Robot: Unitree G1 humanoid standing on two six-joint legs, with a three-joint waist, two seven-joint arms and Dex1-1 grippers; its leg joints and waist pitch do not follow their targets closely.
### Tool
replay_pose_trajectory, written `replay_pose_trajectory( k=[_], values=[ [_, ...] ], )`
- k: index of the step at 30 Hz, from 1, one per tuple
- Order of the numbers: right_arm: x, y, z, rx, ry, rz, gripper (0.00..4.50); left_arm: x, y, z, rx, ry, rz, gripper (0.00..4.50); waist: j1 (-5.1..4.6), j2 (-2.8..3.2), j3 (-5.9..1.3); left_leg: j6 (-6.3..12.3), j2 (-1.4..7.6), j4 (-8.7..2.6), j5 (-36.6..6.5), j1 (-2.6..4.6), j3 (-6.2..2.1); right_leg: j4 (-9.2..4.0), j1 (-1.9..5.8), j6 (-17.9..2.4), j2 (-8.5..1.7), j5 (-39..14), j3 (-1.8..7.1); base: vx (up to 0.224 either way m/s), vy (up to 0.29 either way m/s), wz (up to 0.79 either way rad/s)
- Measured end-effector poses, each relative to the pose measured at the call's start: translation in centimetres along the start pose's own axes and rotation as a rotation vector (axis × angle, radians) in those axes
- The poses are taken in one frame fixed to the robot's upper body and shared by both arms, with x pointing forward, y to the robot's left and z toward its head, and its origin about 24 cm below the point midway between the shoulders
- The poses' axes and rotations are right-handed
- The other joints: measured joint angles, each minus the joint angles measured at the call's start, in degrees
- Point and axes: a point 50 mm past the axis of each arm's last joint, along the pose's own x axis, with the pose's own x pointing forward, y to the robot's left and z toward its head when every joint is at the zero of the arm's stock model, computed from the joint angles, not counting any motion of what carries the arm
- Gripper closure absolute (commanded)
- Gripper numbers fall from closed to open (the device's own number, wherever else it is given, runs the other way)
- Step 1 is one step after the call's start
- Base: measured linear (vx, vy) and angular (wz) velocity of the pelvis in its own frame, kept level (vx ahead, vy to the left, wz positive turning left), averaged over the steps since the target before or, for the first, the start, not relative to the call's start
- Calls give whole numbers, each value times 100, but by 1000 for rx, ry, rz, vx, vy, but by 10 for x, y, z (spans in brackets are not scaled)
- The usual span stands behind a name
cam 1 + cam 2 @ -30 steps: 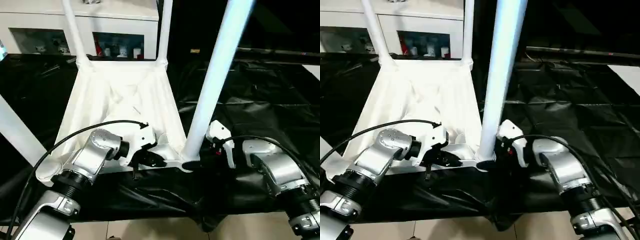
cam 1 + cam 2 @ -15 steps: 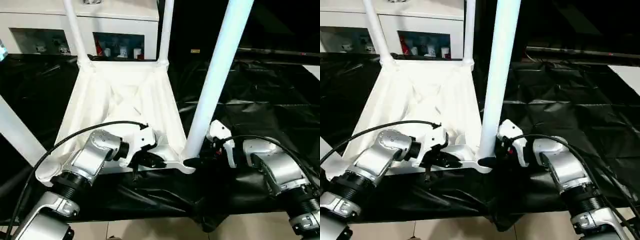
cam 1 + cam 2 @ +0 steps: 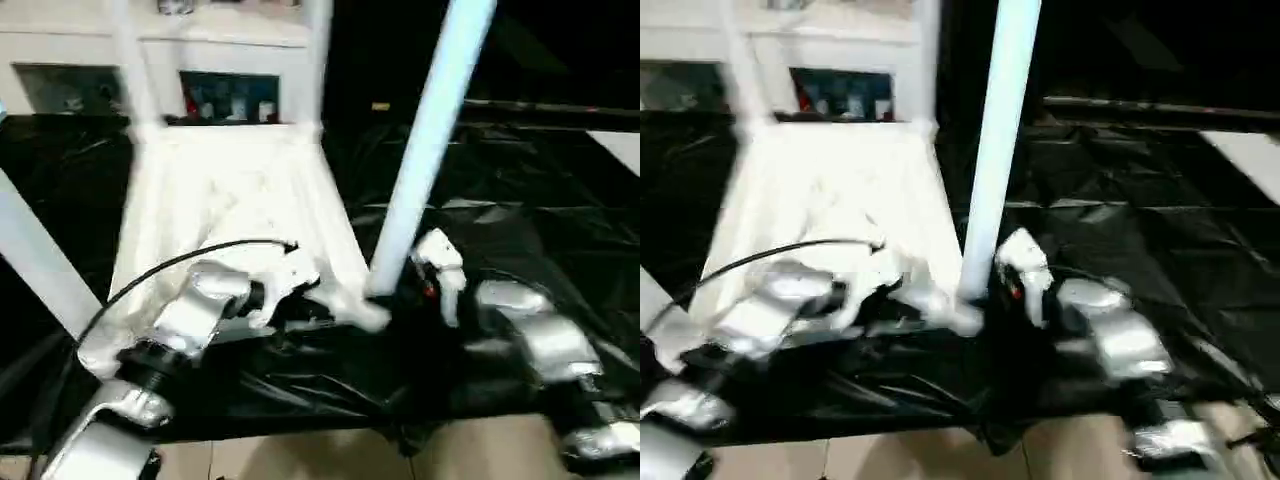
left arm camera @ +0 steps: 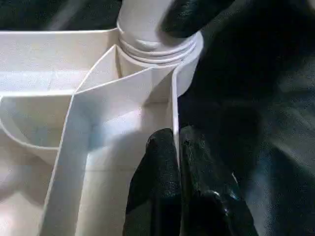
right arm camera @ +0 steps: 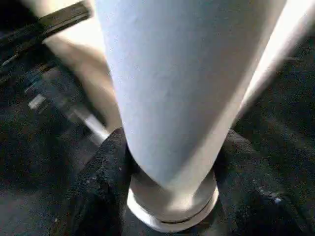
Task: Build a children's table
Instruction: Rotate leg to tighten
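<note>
The children's table lies upside down: its white ribbed tabletop (image 3: 230, 190) rests on black sheeting with white legs rising from the corner sockets. My left gripper (image 4: 176, 142) is shut on the thin rim wall (image 4: 173, 103) at the tabletop's near edge, close to the near right socket (image 4: 157, 44). The near right leg (image 3: 425, 140) stands in that socket, leaning slightly right. My right gripper (image 3: 395, 295) grips this leg (image 5: 182, 73) at its base, a black finger (image 5: 106, 167) pressed on each side. Two far legs (image 3: 125, 60) (image 3: 318, 60) and a near left leg (image 3: 35, 260) stand up as well.
The big table in black sheeting (image 3: 520, 190) stretches to the right and back. A white cabinet (image 3: 230, 40) with small items on a shelf (image 3: 225, 100) stands behind it. Light floor (image 3: 300, 455) shows below the table's front edge. A black cable (image 3: 190, 262) arcs over my left forearm.
My right gripper's fingers have closed in on the base of the near right leg. The head camera has shifted and blurred. The left gripper keeps its hold on the rim.
</note>
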Motion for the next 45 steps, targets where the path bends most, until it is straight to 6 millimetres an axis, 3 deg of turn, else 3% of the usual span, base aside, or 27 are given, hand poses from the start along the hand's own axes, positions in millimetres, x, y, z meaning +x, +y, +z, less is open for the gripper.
replay_pose_trajectory(
  k=[7, 11, 14, 20, 26, 30, 32, 35, 45],
  values=[
    [41, -4, 12, 161, -34, -393, 246, 33, 6, 16, -84, 16, 218, 450, -171, -1, -4, 0, -6, 41, 0, 10, -36, -29, -2, 2, -1, -1, -28, 0, 0, 0],
    [48, -3, 14, 150, -29, -447, 246, 38, 6, 18, -83, 27, 246, 450, -194, 9, -9, 2, -6, 35, -1, 13, -92, -121, 40, 2, 2, -1, -92, 0, 0, 0],
    [48, -3, 13, 142, -35, -441, 178, 38, 6, 18, -82, 27, 243, 450, -201, 26, -9, 2, -1, 20, -2, 13, -126, -217, 76, 1, -11, -1, -184, 0, 0, 0],
    [39, -5, 12, 90, -26, -317, 144, 30, 10, 14, -54, 22, 203, 450, -178, 26, -4, 2, -3, -4, -1, 12, -124, -231, 67, 1, -16, -1, -185, 0, 0, 0],
    [16, -7, 12, -28, 14, -90, 96, 6, 13, 3, 2, 7, 84, 450, -118, 33, 4, 2, -2, -46, -1, 11, -120, -190, 51, -22, -12, 14, -170, 0, 0, 0],
    [-1, -4, 13, -71, 32, 63, 57, -7, 7, -1, 29, 2, -47, 450, 15, 37, 7, 1, -1, -40, -1, 11, -105, -122, 42, -43, -14, 42, -138, 14, -5, 3],
    [-15, -7, 12, -88, 70, 126, 48, -12, 4, -3, 38, 4, -108, 450, 74, 35, 8, -1, 4, -47, -2, 19, -67, -70, 40, -59, -1, 53, -70, 58, -21, 14],
    [-28, -5, 13, -141, 111, 206, 48, -21, 3, -5, 41, 1, -160, 450, 144, 33, 9, -27, 3, -60, -19, -2, -21, -4, -29, -38, 0, 13, -19, 40, -12, 4],
    [-22, 7, 10, -179, 143, 300, 48, -30, -2, -8, 27, -1, -236, 450, 164, 25, 14, -33, 12, -46, -26, -14, -5, 8, -48, -49, 4, -1, -10, 0, 0, 0]
  ],
)
